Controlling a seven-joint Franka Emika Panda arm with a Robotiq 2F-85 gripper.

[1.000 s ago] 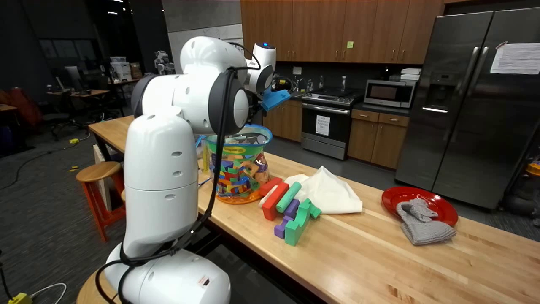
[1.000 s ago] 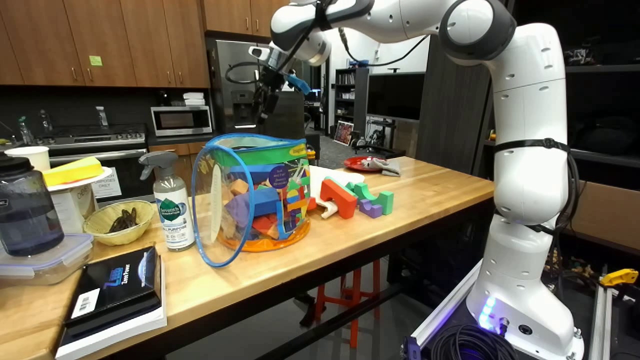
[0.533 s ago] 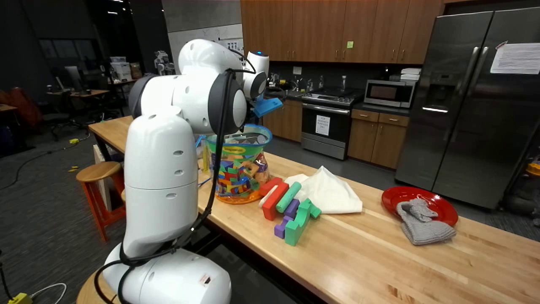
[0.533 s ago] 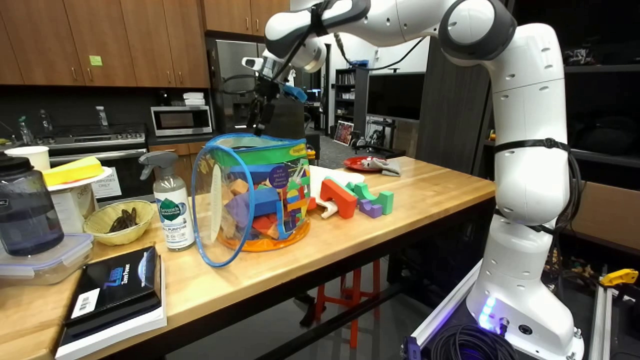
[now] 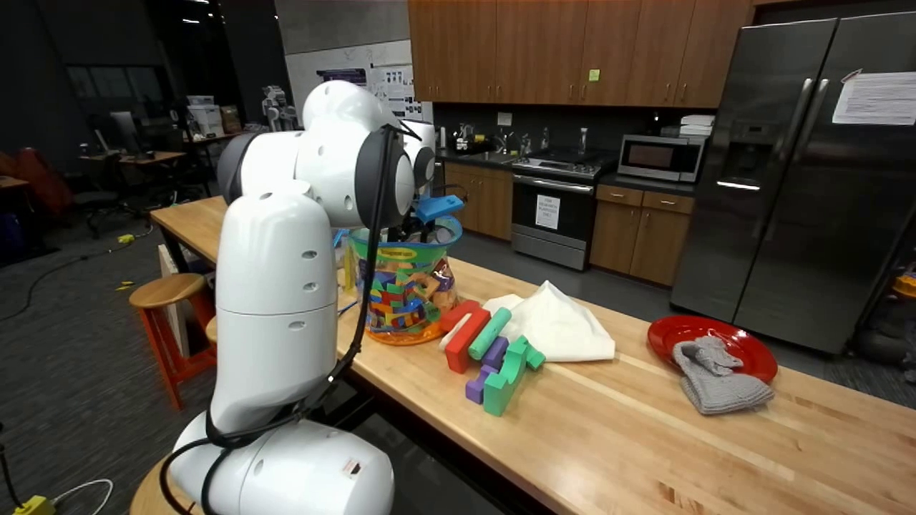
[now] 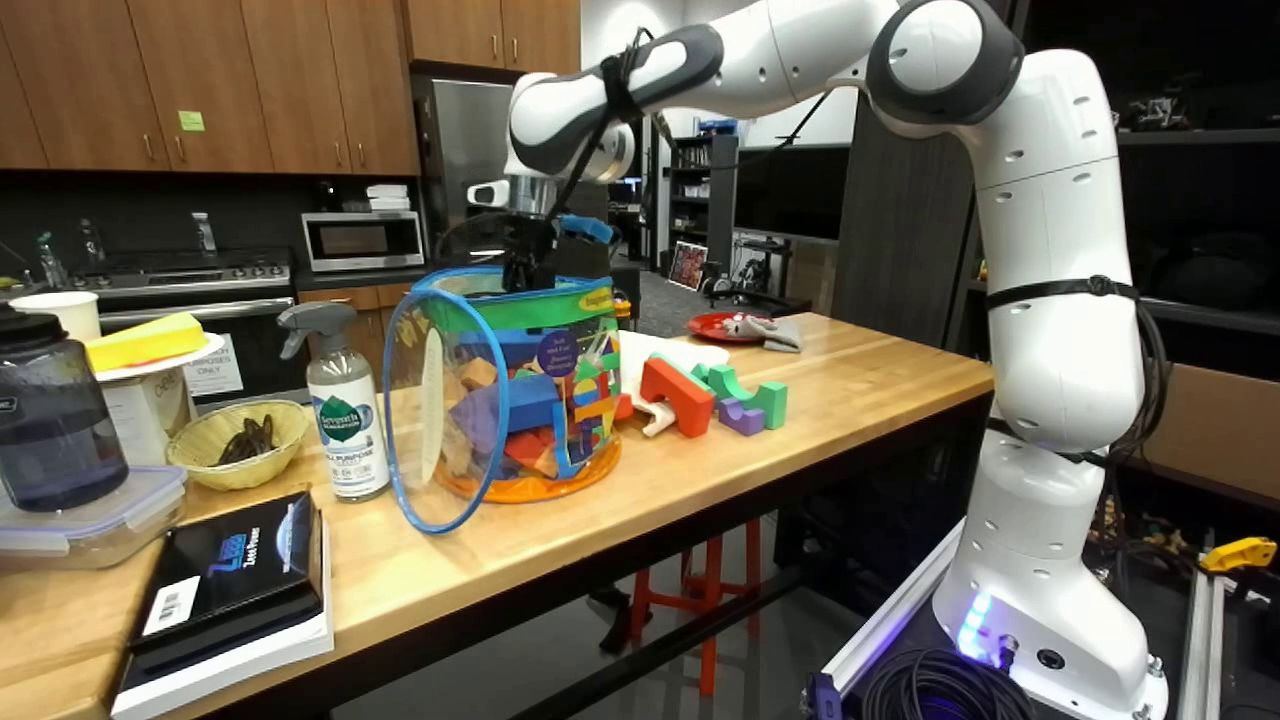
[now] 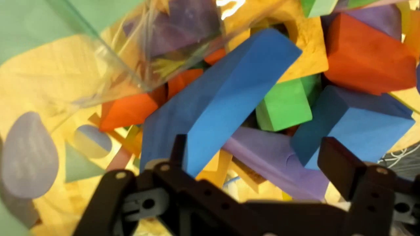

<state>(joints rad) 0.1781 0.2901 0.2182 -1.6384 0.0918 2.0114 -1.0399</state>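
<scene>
A clear bag (image 6: 540,307) with a green band, blue rim and orange base stands on the table, full of coloured blocks. It also shows in an exterior view (image 5: 395,255). My gripper (image 6: 525,280) points down at its mouth, with the fingertips hidden behind the rim. In the wrist view my gripper (image 7: 260,155) is wide open with nothing between its fingers. Below it lie a long blue block (image 7: 223,95), a purple block (image 7: 272,157), a green block (image 7: 285,106), another blue block (image 7: 361,131) and a red block (image 7: 367,59). The left finger overlaps the long blue block; contact cannot be told.
Beside the bag lie a red block (image 5: 469,342), a green arch (image 5: 504,379) and a white cloth (image 5: 565,329). A red plate (image 5: 662,332) with a grey cloth (image 5: 723,390) is farther along. The bag's round lid (image 6: 448,400) hangs near a spray bottle (image 6: 345,430).
My gripper has come down from above the bag to its mouth, turning more upright. The bag and the blocks on the table have not moved.
</scene>
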